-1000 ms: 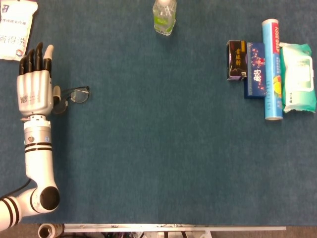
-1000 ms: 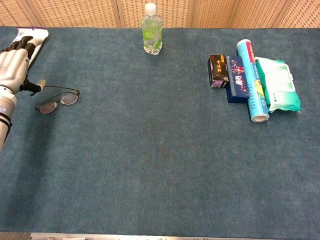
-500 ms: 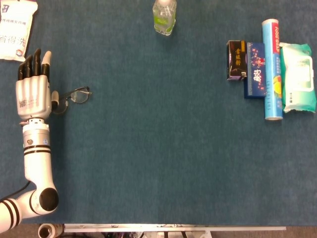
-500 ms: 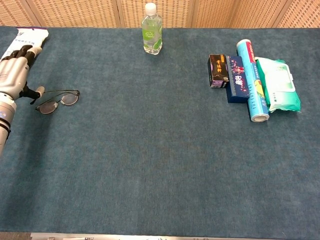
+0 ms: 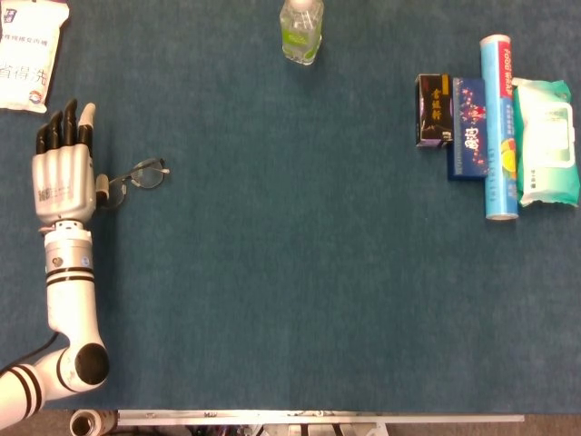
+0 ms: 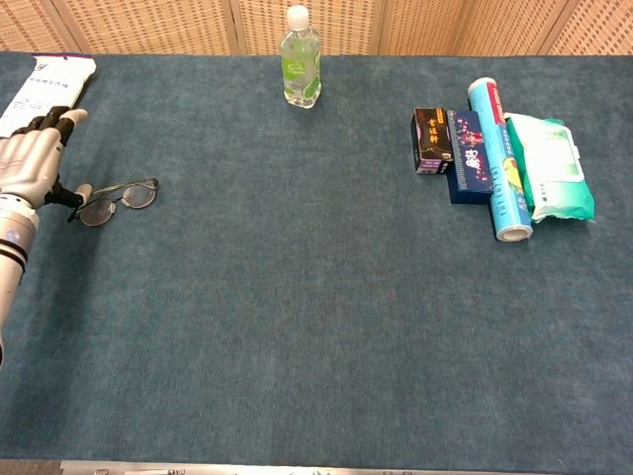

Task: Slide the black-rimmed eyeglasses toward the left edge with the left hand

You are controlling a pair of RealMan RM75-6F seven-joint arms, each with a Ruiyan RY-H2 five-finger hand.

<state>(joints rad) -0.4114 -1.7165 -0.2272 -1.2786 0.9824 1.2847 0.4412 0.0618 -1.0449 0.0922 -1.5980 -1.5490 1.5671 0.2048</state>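
Since the earlier pictures, the white and black left hand (image 5: 64, 168) has slid a bit closer to the robot, and the thin black-rimmed eyeglasses (image 5: 136, 176) have turned a little with it. The right hand is not in either view.

The left hand lies flat, palm down, with its fingers (image 5: 66, 125) straight, close together and pointing away from the robot. It does not grip anything. Its thumb sticks out to the side and touches the near end of the glasses (image 6: 117, 199), or comes very close; the pictures are too small to be sure. The glasses lie on the blue counter (image 5: 290, 291) just beside the hand, close to the left edge.

The sliding step looks nearly done or at its end. If more sliding is needed, the hand would have to hook the frame gently and pull it left without bending the thin wire.

Counting the things on the counter:
- one pair of glasses
- one white printed bag (image 5: 27, 50) at the far left corner
- one clear plastic bottle with a green label (image 5: 301, 29) at the far middle
- one small black box (image 5: 433, 111)
- one dark blue box (image 5: 468, 127)
- one light blue roll (image 5: 498, 127)
- one green pack of wipes (image 5: 546, 141)

The last four sit side by side on the right, well apart from the glasses.
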